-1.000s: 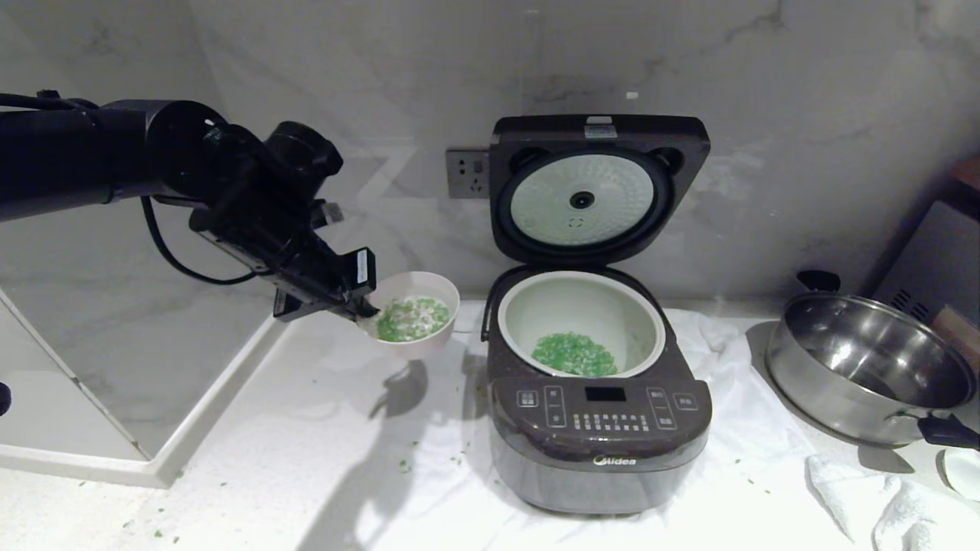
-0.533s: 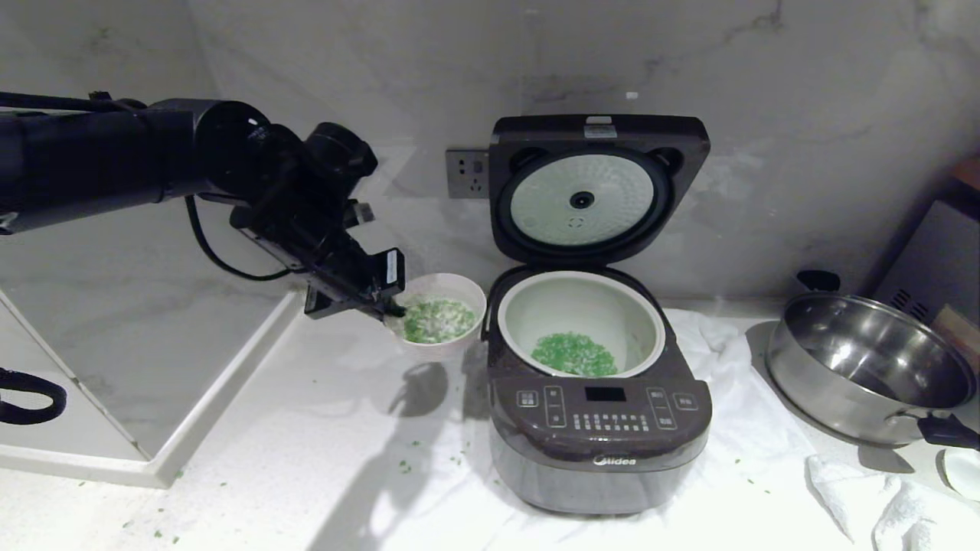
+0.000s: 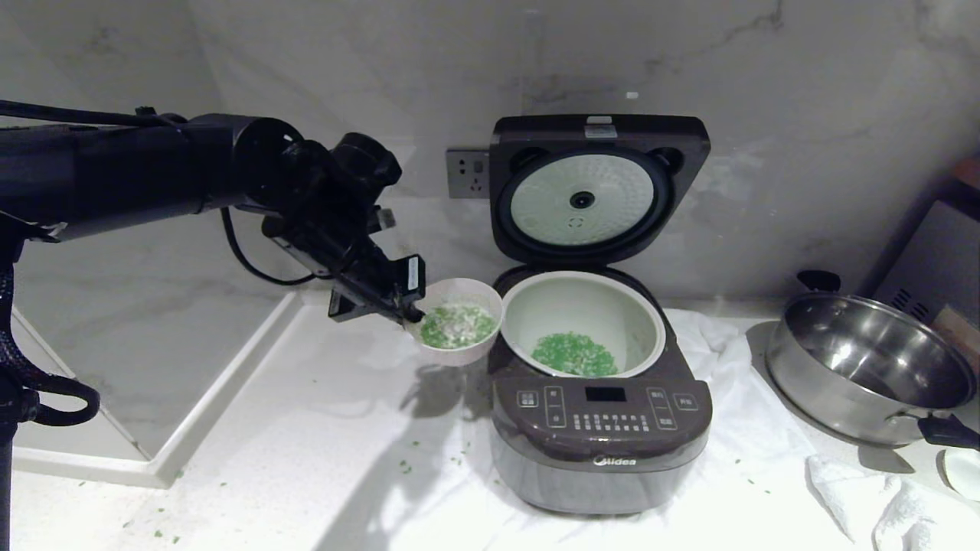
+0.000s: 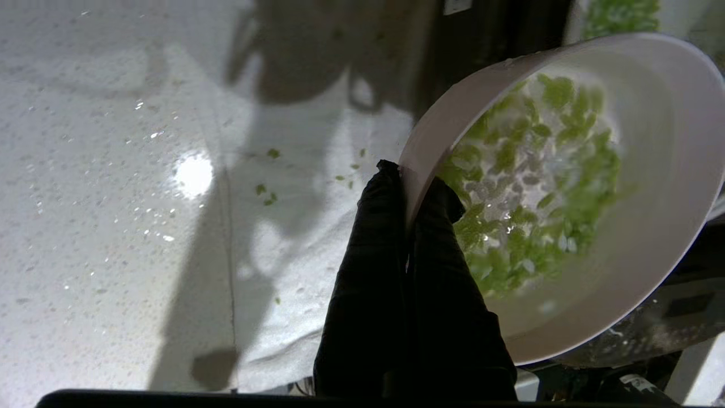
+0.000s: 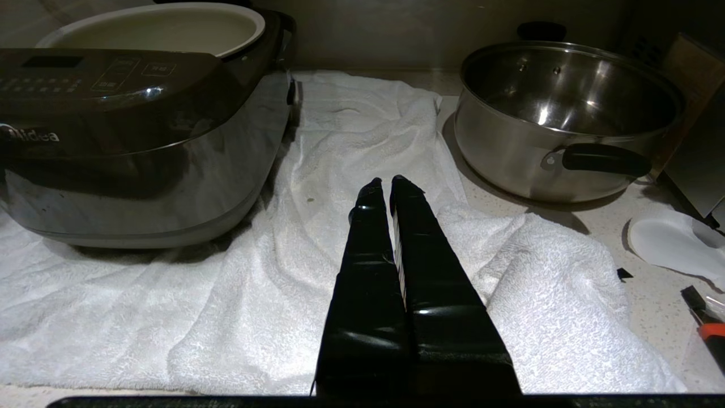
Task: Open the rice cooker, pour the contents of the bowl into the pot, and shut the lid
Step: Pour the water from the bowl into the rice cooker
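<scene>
The rice cooker (image 3: 601,428) stands mid-counter with its lid (image 3: 597,191) swung up against the wall. Its pot (image 3: 582,302) holds a heap of green bits (image 3: 574,353). My left gripper (image 3: 412,312) is shut on the near-left rim of the pale pink bowl (image 3: 463,353), held in the air just left of the pot's rim. The contents (image 3: 457,325), chopped green bits, still lie in it. From the left wrist, the gripper (image 4: 410,181) pinches the bowl (image 4: 651,226) wall, one finger inside beside the contents (image 4: 527,181). My right gripper (image 5: 391,184) hangs shut and empty over the towel.
A shiny steel pan (image 3: 865,367) sits at the right. A white towel (image 3: 750,428) lies under and around the cooker. A raised white ledge (image 3: 153,383) runs along the left, a wall socket (image 3: 467,174) is behind, and stray green bits (image 3: 406,463) dot the counter.
My left arm has carried the bowl to the right, from just left of the cooker to right beside the pot's rim. The cooker and the right arm have stayed put.
</scene>
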You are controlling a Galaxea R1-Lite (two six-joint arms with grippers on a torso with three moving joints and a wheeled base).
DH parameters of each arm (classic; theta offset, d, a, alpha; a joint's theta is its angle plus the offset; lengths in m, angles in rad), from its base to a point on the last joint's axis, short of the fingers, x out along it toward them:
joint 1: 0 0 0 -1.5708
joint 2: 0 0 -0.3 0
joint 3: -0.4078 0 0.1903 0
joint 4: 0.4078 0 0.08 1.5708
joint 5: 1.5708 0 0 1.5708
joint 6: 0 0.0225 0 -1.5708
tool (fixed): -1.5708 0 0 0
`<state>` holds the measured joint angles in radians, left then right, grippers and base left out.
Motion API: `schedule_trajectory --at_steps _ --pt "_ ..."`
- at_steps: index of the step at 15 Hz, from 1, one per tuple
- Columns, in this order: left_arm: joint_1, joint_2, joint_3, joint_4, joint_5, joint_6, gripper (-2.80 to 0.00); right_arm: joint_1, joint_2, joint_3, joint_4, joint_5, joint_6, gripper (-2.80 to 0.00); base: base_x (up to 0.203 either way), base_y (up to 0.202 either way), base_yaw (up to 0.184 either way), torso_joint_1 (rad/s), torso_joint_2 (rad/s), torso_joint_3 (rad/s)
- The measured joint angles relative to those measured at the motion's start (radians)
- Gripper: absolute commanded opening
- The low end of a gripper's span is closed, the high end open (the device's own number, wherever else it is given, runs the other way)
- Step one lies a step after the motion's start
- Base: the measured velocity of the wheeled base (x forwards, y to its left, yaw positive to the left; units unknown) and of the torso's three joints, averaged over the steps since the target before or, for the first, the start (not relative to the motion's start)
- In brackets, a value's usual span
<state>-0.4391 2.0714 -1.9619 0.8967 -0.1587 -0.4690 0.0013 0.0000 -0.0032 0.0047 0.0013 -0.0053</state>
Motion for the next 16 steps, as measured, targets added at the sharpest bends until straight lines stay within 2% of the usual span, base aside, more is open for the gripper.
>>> schedule_trajectory --at_steps 7,12,16 --pt "-0.100 0.014 -0.012 -0.026 0.001 -0.002 -2.80 0.000 0.000 0.000 0.000 0.000 0.000 -2.80 0.000 0.000 0.000 0.000 0.00 0.000" --pt "-0.139 0.033 -0.021 -0.032 0.002 -0.001 -2.80 0.000 0.000 0.000 0.000 0.000 0.000 -2.80 0.000 0.000 0.000 0.000 0.00 0.000" --pt "-0.161 0.043 -0.025 -0.091 0.000 0.002 -2.80 0.000 0.000 0.000 0.000 0.000 0.000 -2.80 0.000 0.000 0.000 0.000 0.00 0.000"
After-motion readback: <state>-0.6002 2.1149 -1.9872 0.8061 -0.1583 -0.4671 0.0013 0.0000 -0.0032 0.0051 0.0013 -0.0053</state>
